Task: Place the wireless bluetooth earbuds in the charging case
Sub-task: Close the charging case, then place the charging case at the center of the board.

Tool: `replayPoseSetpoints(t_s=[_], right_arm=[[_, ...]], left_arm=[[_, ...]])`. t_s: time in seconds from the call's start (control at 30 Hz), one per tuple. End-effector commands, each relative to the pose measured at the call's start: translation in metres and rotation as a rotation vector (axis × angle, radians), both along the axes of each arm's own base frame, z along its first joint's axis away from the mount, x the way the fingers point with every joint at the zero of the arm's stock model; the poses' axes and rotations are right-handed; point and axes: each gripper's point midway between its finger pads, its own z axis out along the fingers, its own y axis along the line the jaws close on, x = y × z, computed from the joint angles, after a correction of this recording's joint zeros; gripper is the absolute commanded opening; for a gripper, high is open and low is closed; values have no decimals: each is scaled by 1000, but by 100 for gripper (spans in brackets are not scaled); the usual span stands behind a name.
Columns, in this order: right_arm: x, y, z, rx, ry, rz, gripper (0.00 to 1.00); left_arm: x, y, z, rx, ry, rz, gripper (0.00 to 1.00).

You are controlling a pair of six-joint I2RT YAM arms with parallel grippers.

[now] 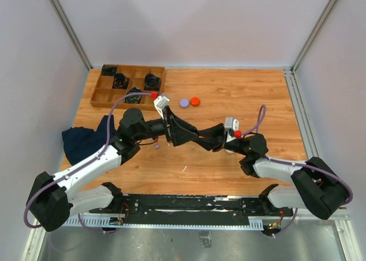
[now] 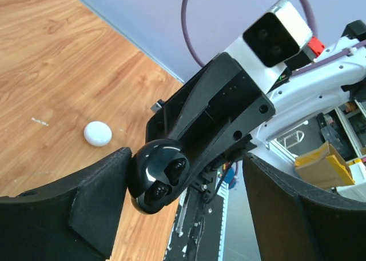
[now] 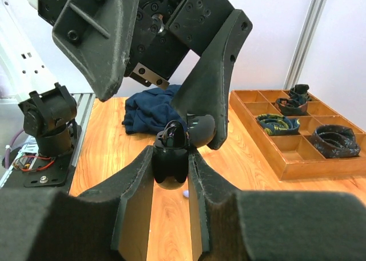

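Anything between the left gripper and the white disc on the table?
Nothing lies on the wood around the white disc. But the open charging case, shut in the right gripper, sits between the open jaws of the left gripper. The disc lies off to one side, beyond one jaw.

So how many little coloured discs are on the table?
2: a purple round plastic disc and an orange round plastic disc, side by side right of the wooden tray. The arms may hide more.
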Motion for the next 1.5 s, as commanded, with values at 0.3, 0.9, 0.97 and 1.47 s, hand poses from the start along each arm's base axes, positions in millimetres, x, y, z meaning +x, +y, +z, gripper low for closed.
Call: replayPoseSetpoints(t_s=[0.3, 0.9, 0.97, 1.47], right_arm=[[5, -8, 12, 34, 22, 25, 12], [36, -66, -82, -323, 500, -329, 12], [42, -84, -91, -361, 566, -413, 12], [64, -212, -157, -458, 1075, -924, 15]], left_arm=[[-23, 2, 33, -90, -104, -114, 80], [63, 104, -14, 294, -34, 682, 88], [66, 116, -21, 368, -17, 736, 89], [89, 161, -37, 576, -124, 904, 91]])
